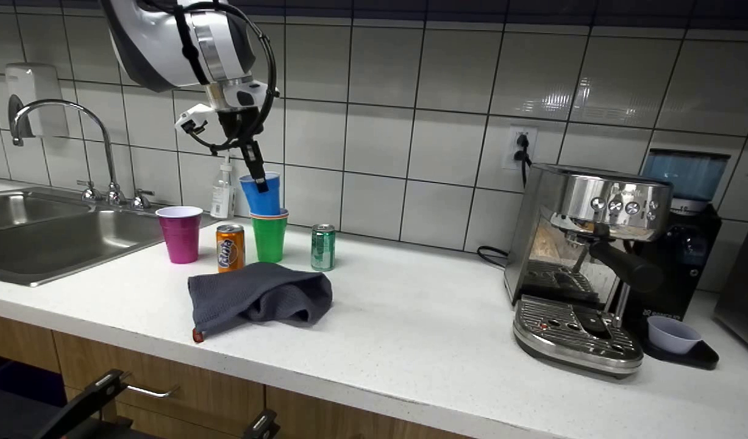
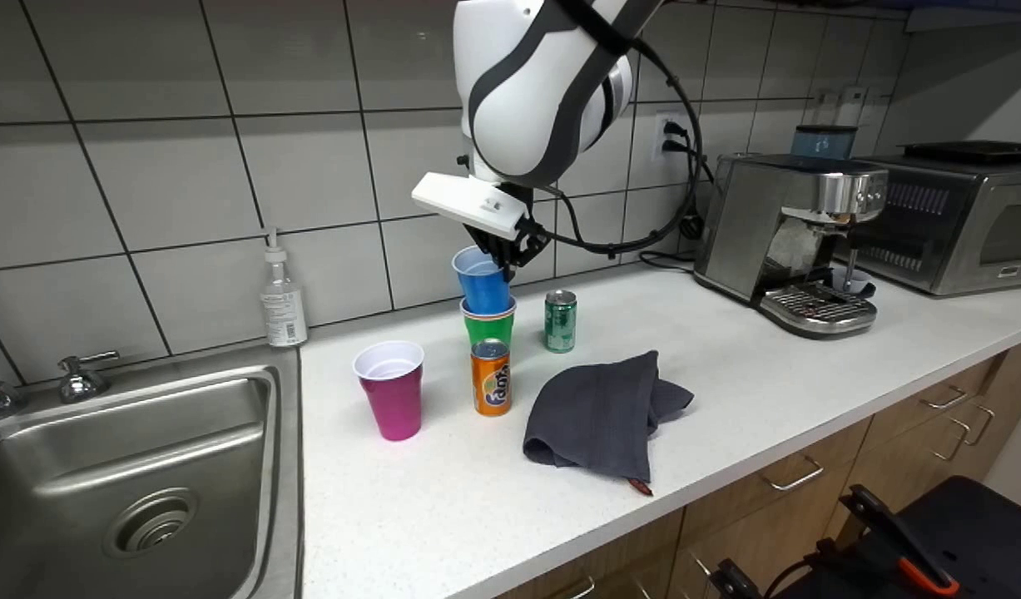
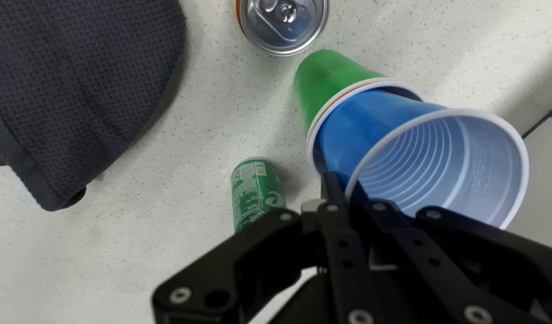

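My gripper [image 3: 343,186] is shut on the wall of a blue cup [image 3: 437,157] with a white inside. One finger is outside the rim and the other inside. The blue cup is tilted in the wrist view, its lower part inside the mouth of a green cup [image 3: 329,85], where more than one rim shows. Both exterior views show the blue cup [image 1: 269,198] [image 2: 483,287] above the green cup [image 1: 269,241] [image 2: 485,327], with the gripper [image 1: 261,183] [image 2: 508,270] at its rim. The green cup stands upright on the counter.
An orange can [image 1: 230,249] and a green can [image 1: 323,247] flank the green cup. A magenta cup [image 2: 394,399] stands near the sink [image 2: 281,466]. A dark cloth [image 1: 258,299] lies in front. A soap bottle [image 2: 283,304] and coffee machine [image 1: 587,244] stand by the wall.
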`<state>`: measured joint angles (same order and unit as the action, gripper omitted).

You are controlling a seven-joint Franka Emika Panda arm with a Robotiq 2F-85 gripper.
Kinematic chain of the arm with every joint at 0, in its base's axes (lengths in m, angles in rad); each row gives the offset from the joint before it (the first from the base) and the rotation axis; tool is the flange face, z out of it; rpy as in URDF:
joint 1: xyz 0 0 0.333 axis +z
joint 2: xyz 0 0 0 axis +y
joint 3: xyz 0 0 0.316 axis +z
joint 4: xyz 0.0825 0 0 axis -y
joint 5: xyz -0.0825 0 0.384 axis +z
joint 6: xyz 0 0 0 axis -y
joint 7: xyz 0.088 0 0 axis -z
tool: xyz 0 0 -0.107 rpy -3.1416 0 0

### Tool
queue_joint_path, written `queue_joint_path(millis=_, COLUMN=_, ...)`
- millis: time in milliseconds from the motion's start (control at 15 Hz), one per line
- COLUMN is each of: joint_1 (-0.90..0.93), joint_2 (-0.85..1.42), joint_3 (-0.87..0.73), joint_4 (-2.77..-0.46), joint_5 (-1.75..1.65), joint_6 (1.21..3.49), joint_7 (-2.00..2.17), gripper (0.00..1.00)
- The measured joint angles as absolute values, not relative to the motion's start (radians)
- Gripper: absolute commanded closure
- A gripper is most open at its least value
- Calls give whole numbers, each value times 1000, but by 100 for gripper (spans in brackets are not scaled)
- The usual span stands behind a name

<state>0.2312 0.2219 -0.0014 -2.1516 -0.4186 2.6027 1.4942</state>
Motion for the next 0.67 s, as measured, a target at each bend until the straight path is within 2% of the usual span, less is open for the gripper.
queue_joint_path(millis=667, joint_1=223, joint_2=262, joint_3=-12, joint_4=-2121, joint_5=-353, joint_6=2603, joint_7=1468, gripper=99)
